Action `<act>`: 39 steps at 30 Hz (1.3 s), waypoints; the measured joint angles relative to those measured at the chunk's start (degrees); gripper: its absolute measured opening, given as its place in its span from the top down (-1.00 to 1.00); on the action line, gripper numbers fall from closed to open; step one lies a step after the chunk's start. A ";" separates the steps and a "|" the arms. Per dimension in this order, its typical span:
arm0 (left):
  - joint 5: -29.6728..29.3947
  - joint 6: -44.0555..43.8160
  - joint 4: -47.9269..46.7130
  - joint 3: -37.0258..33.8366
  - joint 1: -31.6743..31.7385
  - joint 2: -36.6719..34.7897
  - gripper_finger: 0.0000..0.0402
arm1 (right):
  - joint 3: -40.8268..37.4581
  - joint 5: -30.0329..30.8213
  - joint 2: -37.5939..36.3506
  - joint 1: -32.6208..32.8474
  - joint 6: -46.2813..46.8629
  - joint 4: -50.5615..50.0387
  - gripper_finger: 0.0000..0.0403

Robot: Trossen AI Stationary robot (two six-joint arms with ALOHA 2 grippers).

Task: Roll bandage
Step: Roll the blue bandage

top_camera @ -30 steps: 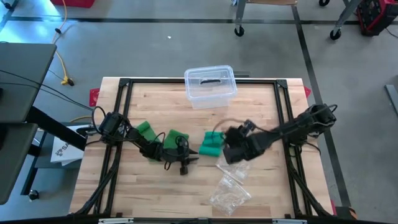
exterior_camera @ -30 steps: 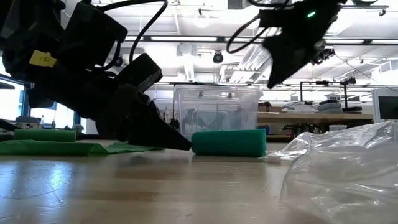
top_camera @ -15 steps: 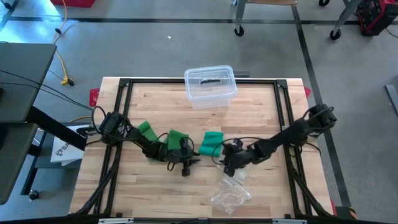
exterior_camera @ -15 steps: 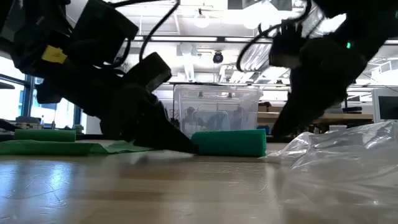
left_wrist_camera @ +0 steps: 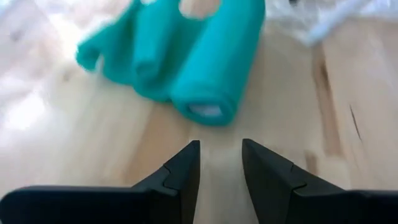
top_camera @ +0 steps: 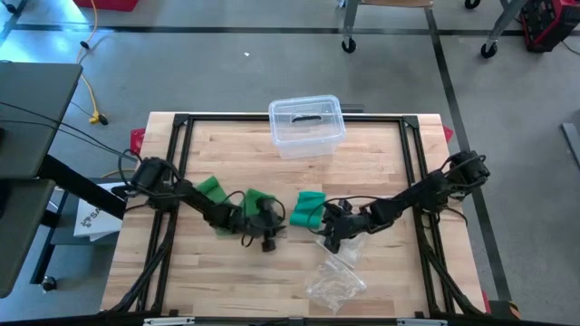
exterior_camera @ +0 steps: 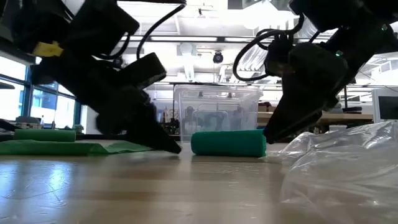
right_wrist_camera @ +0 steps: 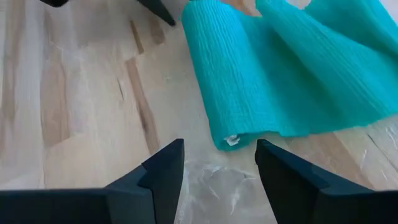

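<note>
A teal bandage [top_camera: 308,208] lies at the table's middle, partly rolled. Its rolled part [exterior_camera: 229,142] rests on the wood, and its loose part [right_wrist_camera: 298,81] spreads out flat beside it. My left gripper [left_wrist_camera: 221,149] is low over the table at the roll's left end [left_wrist_camera: 205,112], a little short of it, with its fingers slightly apart and empty. It also shows in the low view [exterior_camera: 168,144]. My right gripper [right_wrist_camera: 219,149] is open and empty, low at the roll's other end [right_wrist_camera: 231,140]. It also shows in the high view [top_camera: 328,233].
A green bandage lies under the left arm, part of it spread flat [exterior_camera: 62,148]. A clear lidded box [top_camera: 306,122] stands at the far edge. Crumpled clear plastic bags [top_camera: 335,272] [exterior_camera: 348,162] lie near the front, just in front of the right gripper.
My right gripper has come down from above the table and toward the left, and now sits low at the teal roll's right end. My left gripper has drawn back a little from the roll's left end. The roll has stayed in place.
</note>
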 joint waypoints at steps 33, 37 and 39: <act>7.27 3.64 1.22 8.22 2.54 6.42 0.43 | 0.02 -0.35 -2.10 1.37 2.66 -2.09 0.28; 7.40 2.50 1.66 8.22 2.48 6.42 0.43 | 0.02 0.26 -2.10 2.72 2.75 -2.09 0.32; 7.40 1.74 1.68 8.22 2.44 6.42 0.43 | 0.02 1.75 -2.10 3.26 3.69 -2.89 0.33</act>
